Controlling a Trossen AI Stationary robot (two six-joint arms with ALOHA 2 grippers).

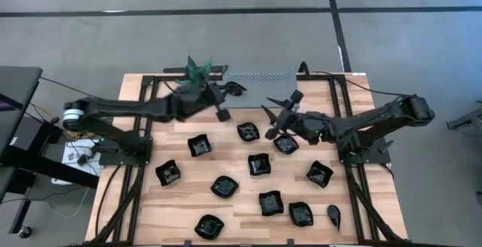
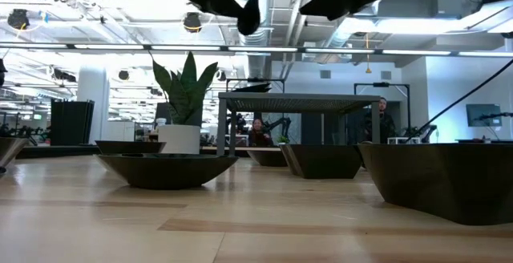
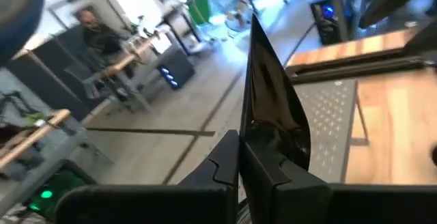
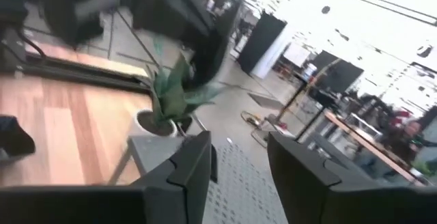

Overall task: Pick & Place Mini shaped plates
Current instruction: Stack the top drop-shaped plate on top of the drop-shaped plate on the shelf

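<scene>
The left gripper [image 3: 256, 152] hangs above the far edge of the wooden bench [image 1: 226, 205], near the small white pot with a green plant [image 1: 199, 69], its fingers pinching one glossy black mini plate [image 3: 273, 108] by the rim. That held plate stands on edge, its long axis running away from the wrist to a pointed tip; its underside and full outline are hidden by the fingers.

The right gripper [image 1: 277, 119] hovers over the bench's middle, towards the far edge, fingers spread and holding nothing, just beside the grey perforated metal rack [image 1: 260, 75].

Eleven more glossy black mini plates [image 1: 259, 163] lie scattered flat between the middle and the near edge, one partly covered by the right gripper. A teardrop plate [image 1: 334, 215] near the near right corner has its long axis along the bench's depth. One dark piece on the rack's left end is another mini plate.
</scene>
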